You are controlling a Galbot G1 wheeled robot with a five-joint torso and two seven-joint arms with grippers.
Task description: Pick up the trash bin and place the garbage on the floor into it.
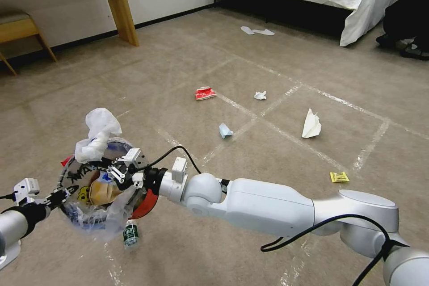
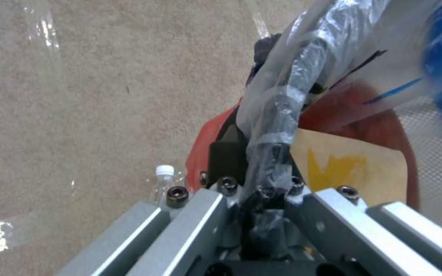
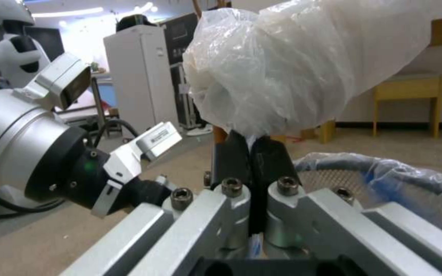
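Observe the small round wire-mesh trash bin (image 1: 145, 208) with its clear printed plastic liner, held above the beige carpeted floor (image 1: 178, 76) at the robot's lower left. The left pincer (image 1: 67, 191) is clamped on the bin's bag-wrapped rim at its left edge. The right pincer (image 1: 117, 170) reaches across over the bin mouth, its fingers (image 3: 274, 161) closed on a white crumpled plastic wad (image 1: 99, 133) that stands above the rim. Note the crumpled brown paper bag (image 1: 100, 192) inside the bin. A clear plastic bottle (image 1: 130, 234) lies on the floor just beneath the bin. Farther off lie a red wrapper (image 1: 205, 93), a blue packet (image 1: 225, 131), white paper wads (image 1: 311, 124) and a yellow packet (image 1: 339, 177).
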